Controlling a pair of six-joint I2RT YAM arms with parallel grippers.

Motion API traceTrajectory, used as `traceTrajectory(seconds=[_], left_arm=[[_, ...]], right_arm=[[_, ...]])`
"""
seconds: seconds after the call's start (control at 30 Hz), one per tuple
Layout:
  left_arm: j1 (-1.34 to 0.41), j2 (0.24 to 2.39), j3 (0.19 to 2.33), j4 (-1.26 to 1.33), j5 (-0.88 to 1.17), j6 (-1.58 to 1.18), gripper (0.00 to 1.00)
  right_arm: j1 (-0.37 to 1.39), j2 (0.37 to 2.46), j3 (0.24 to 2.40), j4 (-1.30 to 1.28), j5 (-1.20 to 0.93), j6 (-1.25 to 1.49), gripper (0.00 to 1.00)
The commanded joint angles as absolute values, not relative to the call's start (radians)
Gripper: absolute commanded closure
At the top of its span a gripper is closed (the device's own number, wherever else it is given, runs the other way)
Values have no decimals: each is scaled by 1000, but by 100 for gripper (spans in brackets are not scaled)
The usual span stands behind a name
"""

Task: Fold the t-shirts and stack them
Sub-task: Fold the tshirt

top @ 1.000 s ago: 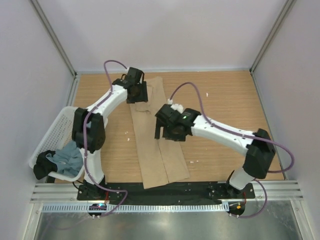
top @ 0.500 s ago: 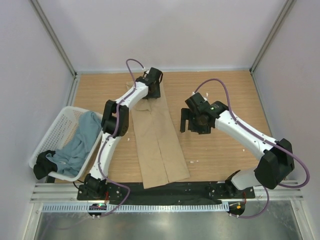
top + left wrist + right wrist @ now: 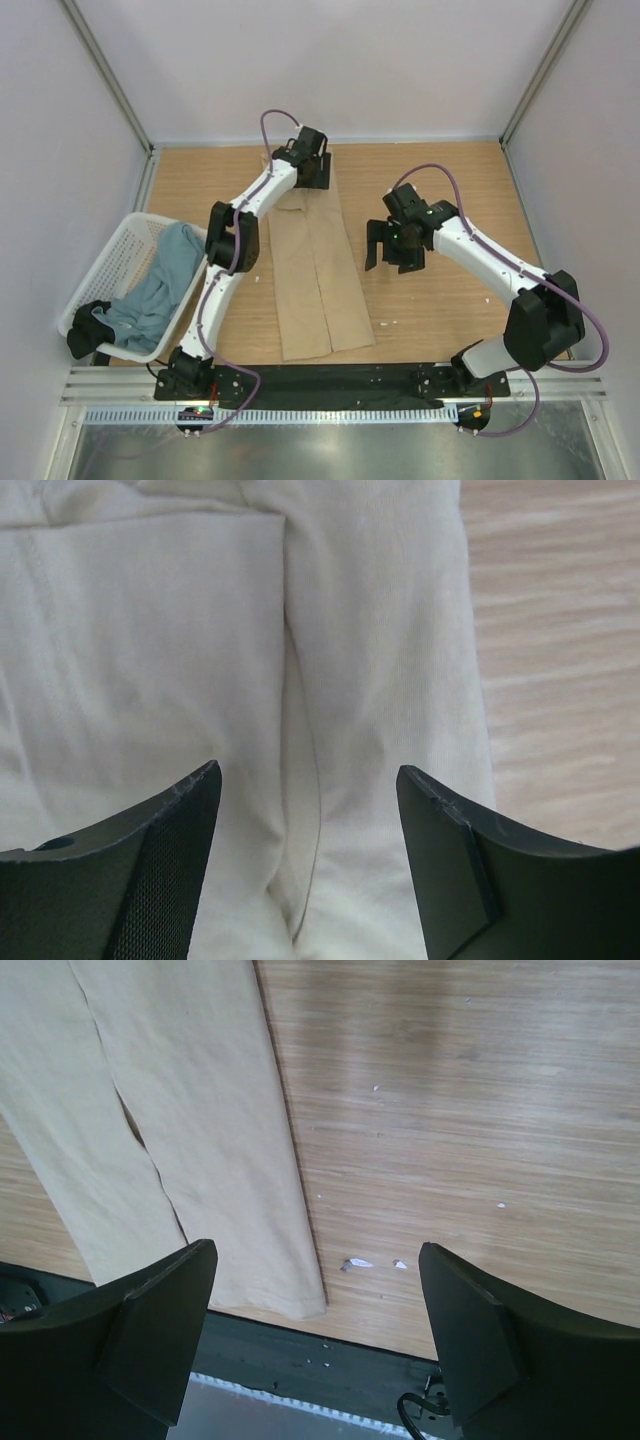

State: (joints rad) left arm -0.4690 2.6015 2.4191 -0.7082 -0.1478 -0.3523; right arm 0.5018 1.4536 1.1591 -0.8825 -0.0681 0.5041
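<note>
The tan-beige t-shirt (image 3: 315,270) lies on the wooden table, folded into a long narrow strip running from the far side to the near edge. My left gripper (image 3: 314,178) hangs open over its far end. In the left wrist view the cloth (image 3: 250,630) fills the space under the open left gripper (image 3: 308,780), with a fold seam between the fingers. My right gripper (image 3: 392,255) is open and empty above bare wood to the right of the strip. The right wrist view shows the strip's near end (image 3: 180,1110) left of the right gripper (image 3: 315,1255). The grey-blue t-shirt (image 3: 165,280) lies bunched in the basket.
A white mesh basket (image 3: 110,250) stands tilted at the table's left edge. Small white scraps (image 3: 360,1263) lie on the wood near the strip's near right corner. A black rail (image 3: 330,375) runs along the near edge. Grey walls close in three sides.
My left gripper has moved right along the shirt's far end, and the strip now lies straighter. My right gripper has come off the shirt's middle and moved right over bare wood.
</note>
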Motion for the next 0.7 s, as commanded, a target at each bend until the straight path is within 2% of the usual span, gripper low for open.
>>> traceTrajectory(seconds=[0.0,0.1,0.17,0.2,0.23,0.27,0.3,0.37,0.4,0.43,0.5,0.6,0.67], left_arm=[[-491,2333,2355,-718,-152,-330,27],[-499,2194,2283,-860,-272,-425,24],[-500,2022,2200,-949,-302,-495,25],[-500,1956,2057,-957,-301,-512,25],[-500,1889,1969,-954,-279,-532,27],[-500,1735,1871,-930,-250,-563,28],[-500,1664,1665,-910,-171,-587,33],[-502,1459,1471,-878,-97,-674,38],[-512,1390,1298,-868,-53,-701,42],[-524,1338,1225,-865,-14,-727,49],[-590,1208,1040,-868,-14,-811,55],[-661,1111,857,-835,50,-926,55],[-714,1095,801,-827,64,-969,54]], right_arm=[[502,1445,1123,-858,-136,511,11],[500,1431,1069,-838,-190,520,11],[502,1393,999,-813,-247,529,12],[502,1379,971,-774,-274,531,13],[502,1355,944,-759,-296,538,16],[502,1344,896,-750,-326,545,18],[502,1336,873,-732,-343,549,21],[502,1318,813,-718,-371,564,28],[502,1309,792,-697,-392,575,31],[502,1292,755,-689,-394,580,35],[502,1273,721,-660,-406,610,40],[502,1250,641,-577,-475,668,58],[502,1243,582,-532,-502,699,59]])
